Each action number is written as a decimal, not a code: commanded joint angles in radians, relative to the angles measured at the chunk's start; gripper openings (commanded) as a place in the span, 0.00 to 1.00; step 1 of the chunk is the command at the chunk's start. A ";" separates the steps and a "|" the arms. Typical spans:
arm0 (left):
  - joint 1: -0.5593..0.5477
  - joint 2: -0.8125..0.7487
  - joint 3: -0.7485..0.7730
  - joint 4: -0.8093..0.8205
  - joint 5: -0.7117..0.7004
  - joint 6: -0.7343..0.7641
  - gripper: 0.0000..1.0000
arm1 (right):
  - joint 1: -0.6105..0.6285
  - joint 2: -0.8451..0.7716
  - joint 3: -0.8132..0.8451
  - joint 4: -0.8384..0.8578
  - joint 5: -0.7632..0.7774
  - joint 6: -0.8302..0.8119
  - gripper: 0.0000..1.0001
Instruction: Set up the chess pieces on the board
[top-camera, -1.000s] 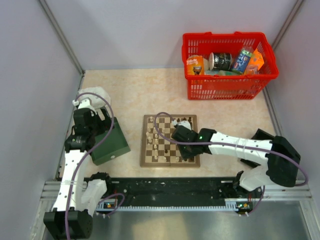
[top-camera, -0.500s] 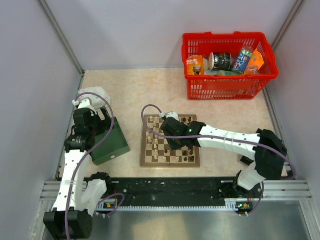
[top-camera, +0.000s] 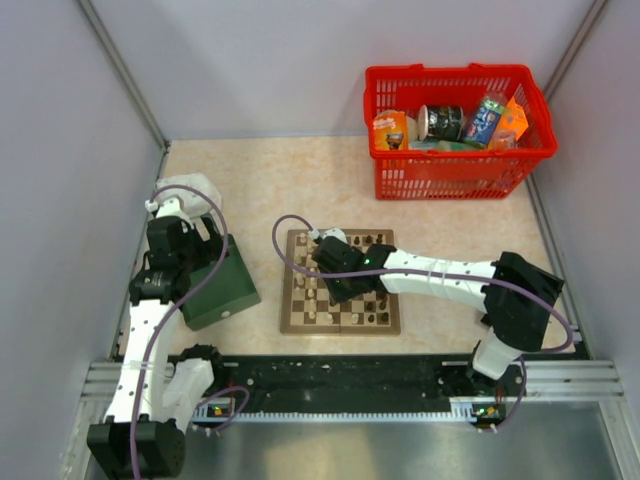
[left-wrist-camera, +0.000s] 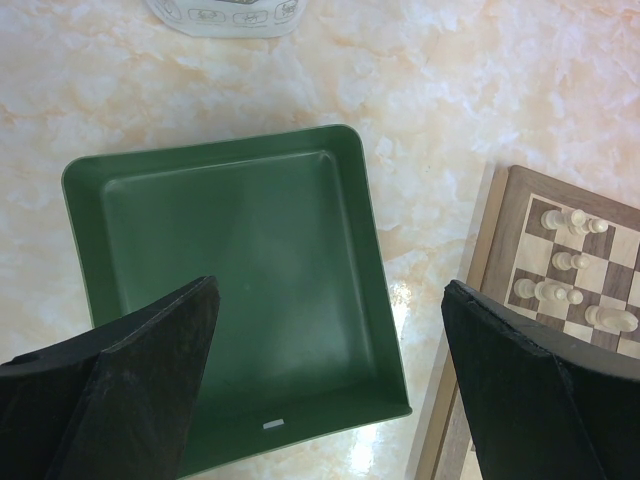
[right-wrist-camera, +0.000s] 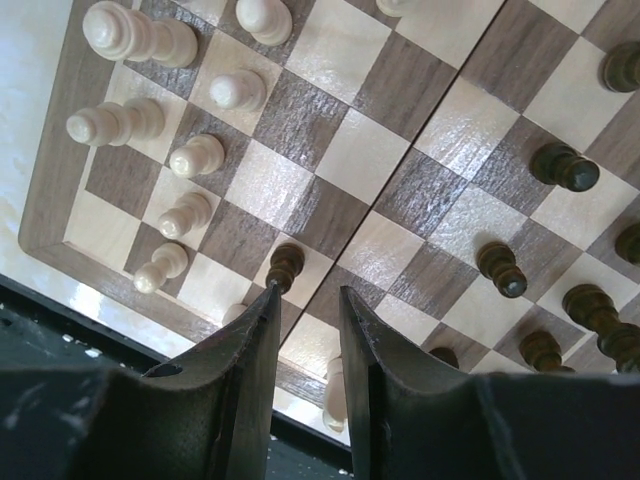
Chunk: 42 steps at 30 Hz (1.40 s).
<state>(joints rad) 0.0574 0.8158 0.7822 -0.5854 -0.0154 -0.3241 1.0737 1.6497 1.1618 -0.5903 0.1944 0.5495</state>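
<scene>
A: Entry one, the board?
B: Board (top-camera: 292, 322): middle of the table (top-camera: 250, 190), toward its near edge. Cream pieces (right-wrist-camera: 200, 155): along the board's left edge. Dark pieces (right-wrist-camera: 500, 268): along its right edge. One dark stray (right-wrist-camera: 285, 266): left of the board's centre fold, on the cream side.

A: Grippers?
B: Right gripper (right-wrist-camera: 307, 292): over the board's left half, jaws narrow with a slim gap and nothing seen in it, tips just beside the stray. Left gripper (left-wrist-camera: 330, 290): jaws wide, empty, above the box (left-wrist-camera: 240, 260) at the table's left edge.

A: Step in hand?
B: Probably picking up the stray. Method: centre the gap over its head, open a little wider, descend straight, close low on the stem. Keep off the cream neighbours, which likely topple easily.

A: Change from a second ago?
B: Right gripper: was over the board's right half, now across to the left. Left arm, box, basket (top-camera: 455, 170): unchanged.
</scene>
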 joint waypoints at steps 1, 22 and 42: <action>-0.002 -0.017 0.003 0.024 0.006 -0.001 0.99 | 0.012 0.013 0.047 0.056 -0.032 -0.008 0.31; -0.001 -0.015 0.005 0.022 0.002 0.002 0.99 | 0.012 0.058 0.041 0.086 -0.055 -0.011 0.25; -0.001 -0.013 0.005 0.024 0.002 0.002 0.99 | 0.012 0.068 0.042 0.086 -0.066 -0.019 0.22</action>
<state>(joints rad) 0.0574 0.8154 0.7822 -0.5854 -0.0154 -0.3237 1.0737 1.7023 1.1618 -0.5362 0.1329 0.5434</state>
